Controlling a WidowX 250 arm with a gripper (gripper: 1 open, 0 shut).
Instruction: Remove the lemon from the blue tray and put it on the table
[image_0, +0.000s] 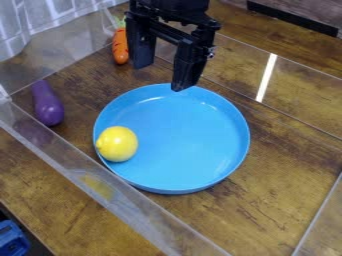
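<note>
The yellow lemon (116, 143) lies inside the blue tray (214, 160), against its left rim. The tray rests on the dark wood table (287, 110). My gripper (166, 68) hangs above the tray's far edge, pointing down, with its two black fingers (189, 68) spread wide and nothing between them. It is well apart from the lemon, up and to the right of it in the picture.
A purple eggplant (48, 103) lies on the table left of the tray. An orange carrot (122, 43) sits behind the gripper at the back. Clear plastic walls (80, 175) edge the table at the front left and back.
</note>
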